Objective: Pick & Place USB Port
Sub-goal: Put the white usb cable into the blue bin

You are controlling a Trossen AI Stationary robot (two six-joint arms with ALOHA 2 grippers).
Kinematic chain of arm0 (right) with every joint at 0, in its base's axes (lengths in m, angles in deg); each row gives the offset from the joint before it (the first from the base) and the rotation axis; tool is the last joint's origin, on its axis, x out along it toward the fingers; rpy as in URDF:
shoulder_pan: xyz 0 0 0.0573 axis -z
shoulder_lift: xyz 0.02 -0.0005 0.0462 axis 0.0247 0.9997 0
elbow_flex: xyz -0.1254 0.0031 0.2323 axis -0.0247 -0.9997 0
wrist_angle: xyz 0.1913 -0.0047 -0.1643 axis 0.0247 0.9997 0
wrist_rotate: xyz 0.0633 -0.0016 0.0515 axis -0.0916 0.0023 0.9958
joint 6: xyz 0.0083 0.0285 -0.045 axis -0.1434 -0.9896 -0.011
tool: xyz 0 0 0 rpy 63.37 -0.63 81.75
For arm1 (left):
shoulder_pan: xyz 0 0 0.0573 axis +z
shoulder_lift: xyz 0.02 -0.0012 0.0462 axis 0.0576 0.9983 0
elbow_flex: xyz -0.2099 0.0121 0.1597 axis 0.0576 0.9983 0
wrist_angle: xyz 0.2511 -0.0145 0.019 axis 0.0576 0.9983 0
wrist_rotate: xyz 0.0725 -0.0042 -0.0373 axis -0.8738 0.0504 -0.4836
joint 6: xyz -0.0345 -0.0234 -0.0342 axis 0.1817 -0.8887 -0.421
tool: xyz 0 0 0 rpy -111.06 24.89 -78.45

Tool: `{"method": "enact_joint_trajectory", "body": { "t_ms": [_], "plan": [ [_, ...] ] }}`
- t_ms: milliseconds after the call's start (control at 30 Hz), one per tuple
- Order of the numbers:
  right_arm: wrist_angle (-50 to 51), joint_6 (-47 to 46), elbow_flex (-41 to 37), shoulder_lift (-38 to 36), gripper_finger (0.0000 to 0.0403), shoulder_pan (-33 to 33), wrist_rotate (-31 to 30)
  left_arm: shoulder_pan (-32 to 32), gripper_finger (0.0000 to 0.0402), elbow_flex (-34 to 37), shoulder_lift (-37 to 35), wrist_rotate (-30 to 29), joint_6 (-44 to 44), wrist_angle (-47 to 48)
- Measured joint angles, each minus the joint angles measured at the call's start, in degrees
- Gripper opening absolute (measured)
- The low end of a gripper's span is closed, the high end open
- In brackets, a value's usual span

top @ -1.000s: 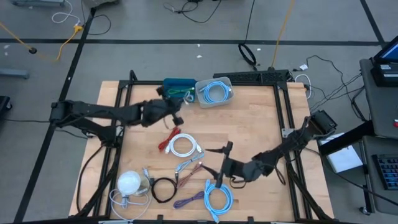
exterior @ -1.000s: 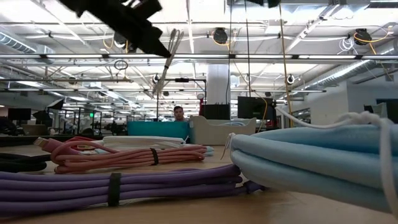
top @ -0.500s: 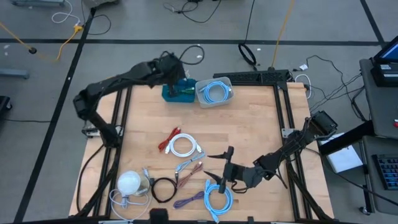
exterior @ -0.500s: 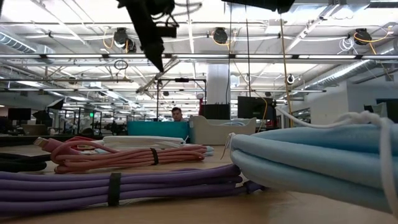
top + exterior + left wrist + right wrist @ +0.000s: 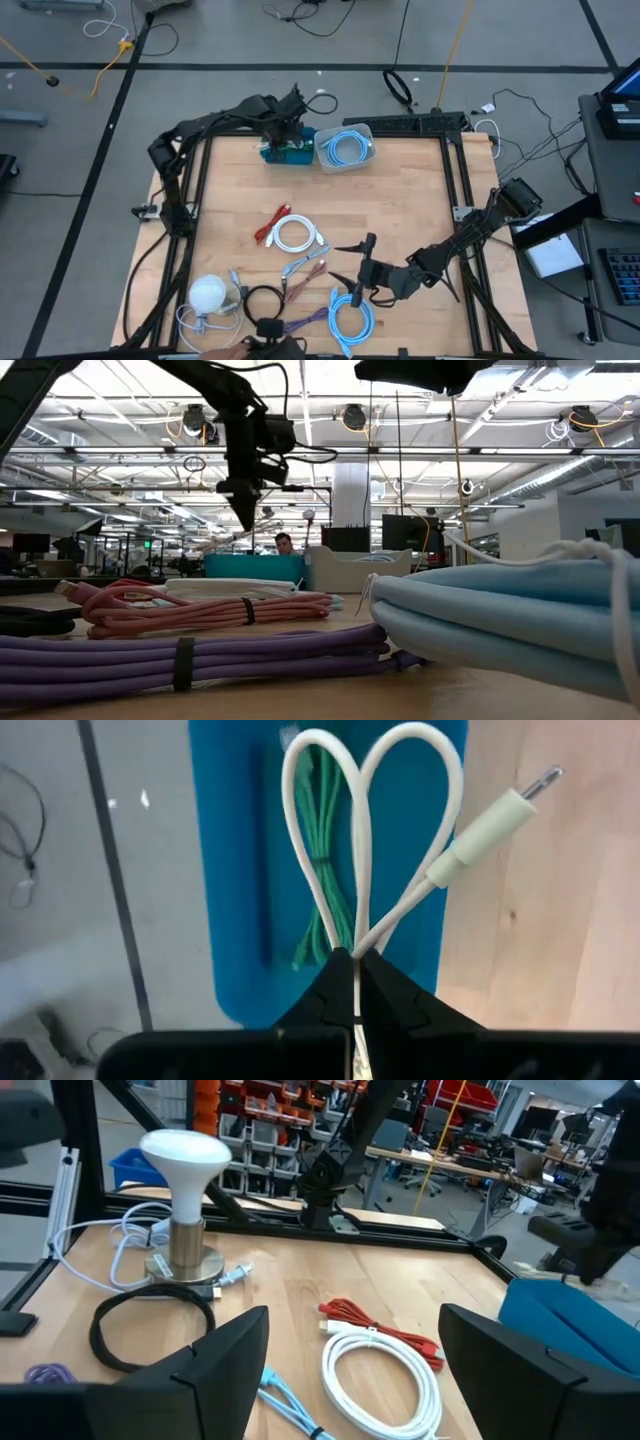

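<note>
My left gripper (image 5: pixel 288 128) is shut on a white cable (image 5: pixel 360 830) above the blue bin (image 5: pixel 285 148) at the table's far edge. In the left wrist view the cable's two loops and its plug (image 5: pixel 490 820) show over the bin (image 5: pixel 230 870), which holds a green cable (image 5: pixel 322 870). In the low view the gripper (image 5: pixel 245 510) points down above the bin (image 5: pixel 255 567). My right gripper (image 5: pixel 355 285) is open and empty near the table's front, beside a light-blue cable coil (image 5: pixel 350 318); its fingers stand wide apart in the right wrist view (image 5: pixel 350 1380). My left gripper pinches the white cable between its two fingers where the loops' strands come together (image 5: pixel 356 948), several strands at once. The fingers come from above, pointing down. The cable is lifted clear over the blue bin, its loops and plug end sticking out beyond the fingertips.
A pale bin with a light-blue coil (image 5: pixel 345 148) stands right of the blue bin. Mid-table lie a white coil (image 5: pixel 295 237) and a red cable (image 5: pixel 270 225). Near the front are a bulb lamp (image 5: pixel 208 293), a black coil (image 5: pixel 262 303) and a purple cable (image 5: pixel 305 322).
My left gripper has gone from the middle of the table toward the far edge with the white cable, lifted clear, and then down over the blue bin. It stays shut on the cable.
</note>
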Motion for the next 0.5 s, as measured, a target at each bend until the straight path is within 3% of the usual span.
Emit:
{"method": "enact_joint_trajectory", "body": {
  "t_ms": [233,500],
  "plan": [
    [1.38,-1.30,0.00,0.00,0.0283,0.59,0.01,-0.08,0.0002,0.00,0.05,3.13,3.11,-6.41],
    [1.69,-1.36,0.00,0.00,0.0283,0.59,0.04,-0.07,0.0002,0.02,0.85,3.90,3.75,-6.98]
  ]
}}
